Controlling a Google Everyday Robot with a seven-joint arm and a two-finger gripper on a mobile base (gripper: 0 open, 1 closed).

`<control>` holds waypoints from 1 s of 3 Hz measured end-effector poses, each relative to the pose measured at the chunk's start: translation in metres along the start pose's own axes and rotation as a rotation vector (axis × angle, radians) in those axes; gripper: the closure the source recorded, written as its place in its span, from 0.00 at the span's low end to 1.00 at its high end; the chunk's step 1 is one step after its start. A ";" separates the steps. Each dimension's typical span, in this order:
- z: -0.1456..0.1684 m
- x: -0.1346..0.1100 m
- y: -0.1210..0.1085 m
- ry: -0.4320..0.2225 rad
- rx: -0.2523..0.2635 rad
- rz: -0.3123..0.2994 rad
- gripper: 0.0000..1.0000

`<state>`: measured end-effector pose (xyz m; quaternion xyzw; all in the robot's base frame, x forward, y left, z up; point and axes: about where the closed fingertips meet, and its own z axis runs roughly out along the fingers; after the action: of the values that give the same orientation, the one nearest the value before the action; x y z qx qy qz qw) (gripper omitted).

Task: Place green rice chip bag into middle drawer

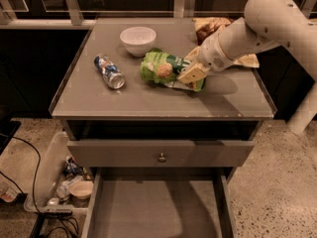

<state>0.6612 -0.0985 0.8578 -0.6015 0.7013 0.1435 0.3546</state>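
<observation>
The green rice chip bag (161, 67) lies on the grey cabinet top (99, 100), just right of centre. My gripper (192, 75) is down on the bag's right end, with the white arm (257, 26) reaching in from the upper right. The bag rests on the top and is not lifted. The middle drawer (148, 209) is pulled out at the bottom of the view, its flat grey floor bare. Above it is a grey drawer front with a small round knob (161, 157).
A white bowl (137, 39) stands at the back of the cabinet top. A drink can (109, 72) lies on its side at the left. A brown-and-yellow chip bag (212, 27) lies behind my arm. A clear bin with clutter (62, 182) and cables sit on the floor at the left.
</observation>
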 end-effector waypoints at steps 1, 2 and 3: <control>-0.026 -0.005 0.014 -0.018 0.020 -0.011 1.00; -0.063 -0.017 0.040 -0.041 0.054 -0.047 1.00; -0.097 -0.019 0.072 -0.045 0.090 -0.072 1.00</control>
<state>0.5617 -0.1286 0.9225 -0.6063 0.6769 0.1122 0.4019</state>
